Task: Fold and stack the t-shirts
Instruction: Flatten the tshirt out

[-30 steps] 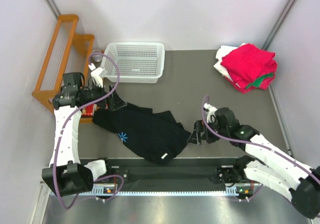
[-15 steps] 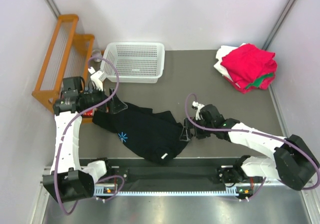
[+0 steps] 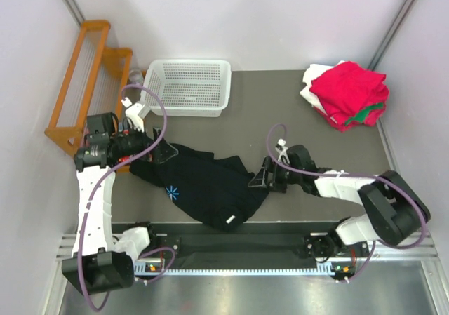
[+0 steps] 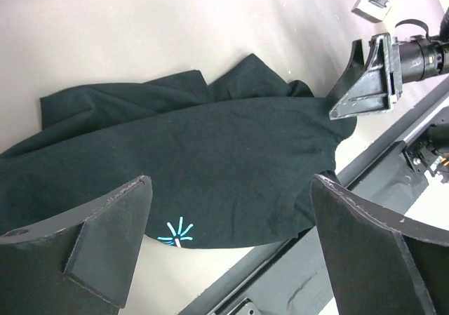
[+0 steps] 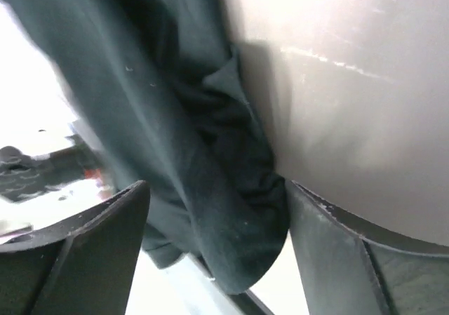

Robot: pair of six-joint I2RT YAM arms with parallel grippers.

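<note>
Far left, the left pincer [image 3: 158,149] hangs with its jaws spread wide and empty over the upper-left end of the black t-shirt [image 3: 203,185]. Its wrist view shows dark cloth and the little blue starburst mark [image 4: 179,232] below it.

The shirt lies crumpled on the table [image 3: 280,118], left of centre near the front edge. Its long axis runs on a diagonal from far-left down to near-right. Which end is the collar I can't tell, though a small white label [image 3: 230,220] shows at the near-right edge.

This looks like light, limp cloth with no stiffness, so it should sag and bunch wherever it's lifted. My call is one hold at each end, on a hem or a shoulder, so the shirt can be pulled flat.

Moving right, the right pincer [image 3: 261,178] is low at the shirt's right edge. Its jaws are apart and straddle a bunched fold [image 5: 231,189] — not clamped on it that I can see.

Far right, at the back corner, the folded red, green and white t-shirts [image 3: 347,94] sit in a pile, well apart from the black one.
</note>
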